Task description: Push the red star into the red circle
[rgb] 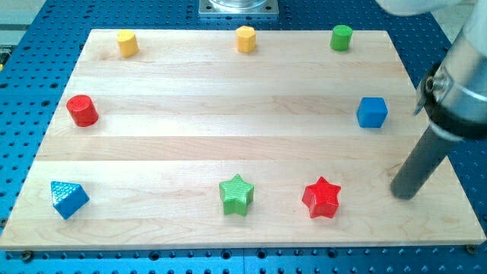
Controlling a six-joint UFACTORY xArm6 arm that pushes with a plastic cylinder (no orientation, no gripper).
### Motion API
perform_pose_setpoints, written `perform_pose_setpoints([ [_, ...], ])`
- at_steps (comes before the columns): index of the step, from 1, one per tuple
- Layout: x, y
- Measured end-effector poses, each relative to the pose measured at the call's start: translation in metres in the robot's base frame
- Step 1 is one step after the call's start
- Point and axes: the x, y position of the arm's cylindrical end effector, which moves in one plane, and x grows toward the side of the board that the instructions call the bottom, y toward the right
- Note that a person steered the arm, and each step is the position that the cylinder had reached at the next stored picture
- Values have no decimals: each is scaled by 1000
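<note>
Red star (321,198), light, rigid and best pushed at its right-hand points, is shown untouched, my tip (404,195) holding nothing.

eight blocks sit on the counter (228,114). two are stars: the red star (321,198) and the green star (236,195). three are cylinders: the red cylinder (81,110), the yellow cylinder (127,43) and the green cylinder (342,37). one each of the rest: the orange hexagon (245,39), the blue cube (372,112) and the blue triangle (68,199).
</note>
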Motion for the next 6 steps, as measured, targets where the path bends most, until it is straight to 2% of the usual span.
perform_pose_setpoints([
  [1,16,-96],
  [3,13,-131],
  [4,-4,-151],
  [5,-54,-159],
  [6,-42,-144],
])
